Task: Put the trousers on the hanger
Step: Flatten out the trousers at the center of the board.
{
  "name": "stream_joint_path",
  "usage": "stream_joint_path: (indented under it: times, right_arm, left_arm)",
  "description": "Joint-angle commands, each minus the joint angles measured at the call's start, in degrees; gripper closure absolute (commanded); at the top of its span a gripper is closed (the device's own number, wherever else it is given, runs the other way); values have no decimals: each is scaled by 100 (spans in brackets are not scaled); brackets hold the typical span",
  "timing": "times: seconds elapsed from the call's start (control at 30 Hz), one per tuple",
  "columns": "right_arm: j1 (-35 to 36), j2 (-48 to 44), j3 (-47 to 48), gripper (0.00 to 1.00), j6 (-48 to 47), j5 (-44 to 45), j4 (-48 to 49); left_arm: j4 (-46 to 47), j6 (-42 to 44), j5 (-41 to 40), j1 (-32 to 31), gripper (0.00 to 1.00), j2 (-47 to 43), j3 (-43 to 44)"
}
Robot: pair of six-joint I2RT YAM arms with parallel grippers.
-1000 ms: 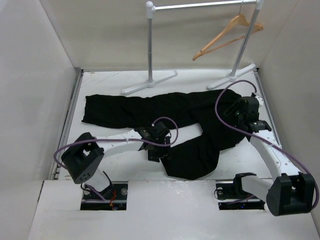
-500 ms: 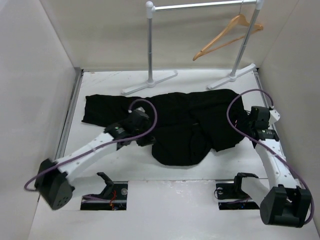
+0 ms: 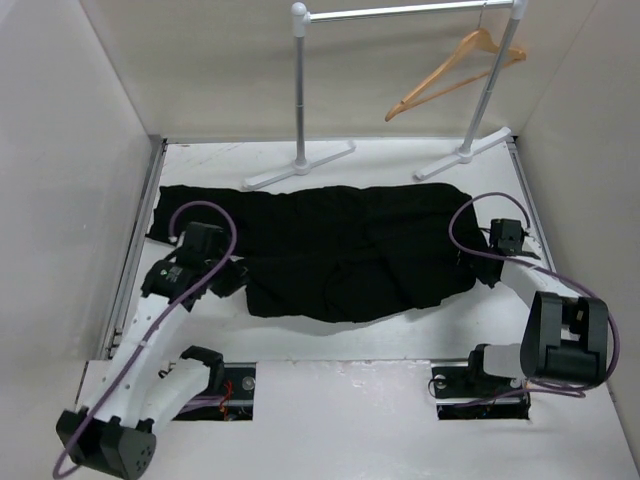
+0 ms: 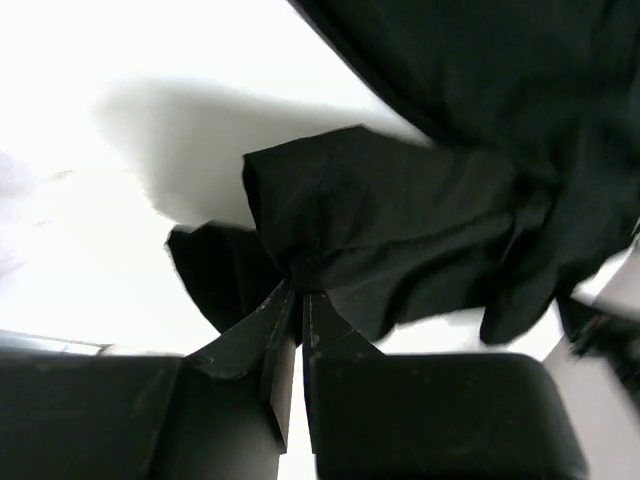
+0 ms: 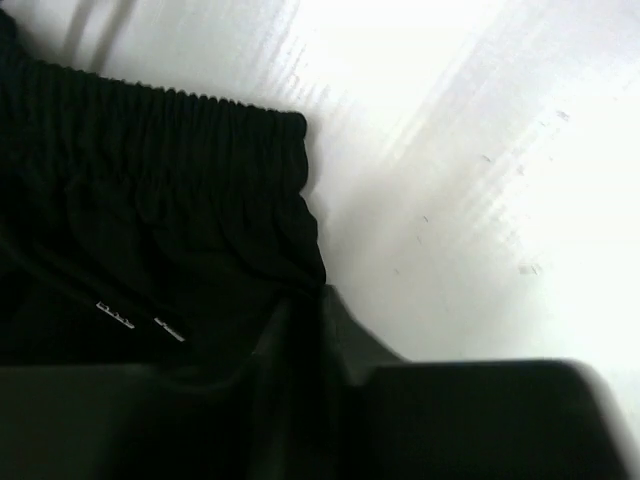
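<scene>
The black trousers (image 3: 340,245) lie stretched across the table, waistband to the right. My left gripper (image 3: 228,277) is at their lower left edge, and in the left wrist view it (image 4: 298,292) is shut on a bunched fold of the trousers (image 4: 400,200). At the right end, my right gripper (image 3: 478,268) is against the waistband; in the right wrist view it (image 5: 305,300) is closed on the elastic waistband edge of the trousers (image 5: 150,180). The wooden hanger (image 3: 455,68) hangs from the rail at the back right, away from both grippers.
A silver clothes rail (image 3: 400,12) stands at the back on two posts with flat white feet (image 3: 300,165) (image 3: 465,155). White walls enclose the table on the left, right and back. Purple cables loop over both arms.
My left arm swung left, dragging the trouser leg with it after closing on it. My right gripper drew back to the right and closed on the waistband. The trousers now lie stretched out wider.
</scene>
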Motion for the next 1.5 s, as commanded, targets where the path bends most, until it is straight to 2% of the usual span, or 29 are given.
stream_joint_path:
  times: [0.0,0.07,0.17,0.37,0.6,0.67,0.77,0.9,0.97,1.07,1.13,1.27,1.47]
  right_arm:
    - [-92,152,272,89,410,30,735]
    - [-109,127,281,94,516,83,753]
    - [-180,-189,264,97,692,118,692]
    - [-268,-822,211,96,745,206,200]
    - [-408,-1043,-17,93,842,259,120]
    - [-347,-1060,-167,91,894,302,155]
    - [-286,-1218,-299,85,947,355,164]
    - [-285,-1534,-518,70,939,312,50]
    - [-311,-1666,-580,64,939,276,15]
    - [-312,-1693,-449,55,886,285,-73]
    - [-294,-1754,-274,49,868,268,-134]
    - [-128,-2184,26,42,763,311,-372]
    - [74,-2422,44,41,570,233,-486]
  left_arm:
    - [-1172,251,-231,971,97,-392,601]
    - [-1498,602,-388,1797,97,-454,838]
    - [-1675,972,-730,2932,98,-393,1050]
    - [-1895,999,-2303,3478,98,414,1524]
    - [-1694,1675,-4202,4199,96,1873,2412]
    - [-1449,1825,-4213,4498,92,2339,2526]
    - [-1210,2089,-3932,4771,80,2867,2484]
    - [-1053,2019,-4002,4807,69,2764,1668]
    - [-824,2036,-3914,5034,62,2728,1350]
    - [-639,2001,-3475,5194,54,2859,1480]
    - [-533,1975,-3325,4888,50,2842,1691]
    - [-594,2027,-3412,4175,47,2527,1798]
    - [-577,2001,-3245,4218,54,2244,1385]
